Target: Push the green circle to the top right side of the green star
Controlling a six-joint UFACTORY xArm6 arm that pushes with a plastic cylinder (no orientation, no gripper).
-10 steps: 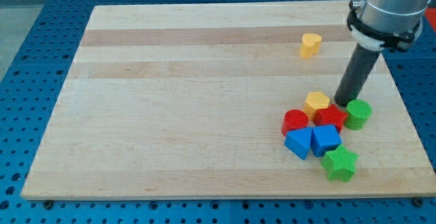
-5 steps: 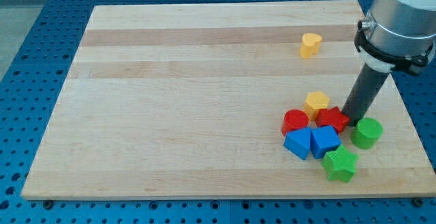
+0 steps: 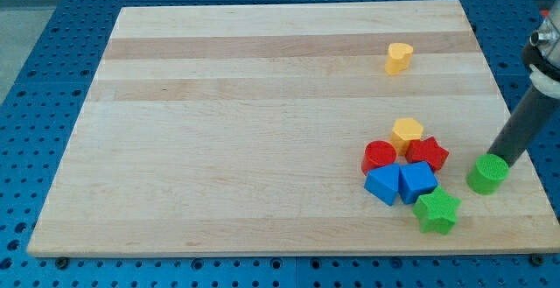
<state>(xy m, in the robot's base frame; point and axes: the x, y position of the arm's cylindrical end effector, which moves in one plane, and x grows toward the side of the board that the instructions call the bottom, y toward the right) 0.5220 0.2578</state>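
Observation:
The green circle (image 3: 486,173) lies near the board's right edge, low in the view. The green star (image 3: 437,210) lies down and to the left of it, with a gap between them. My tip (image 3: 502,161) touches the circle's upper right side; the dark rod slants up to the view's right edge.
A cluster sits left of the circle: a yellow hexagon (image 3: 407,132), a red circle (image 3: 379,156), a red star (image 3: 427,153) and two blue blocks (image 3: 382,184) (image 3: 417,180). A yellow block (image 3: 398,57) lies alone higher up. The board's right edge (image 3: 518,165) is close.
My tip has moved to the right and slightly down, and the green circle has slid right and down with it, away from the red star.

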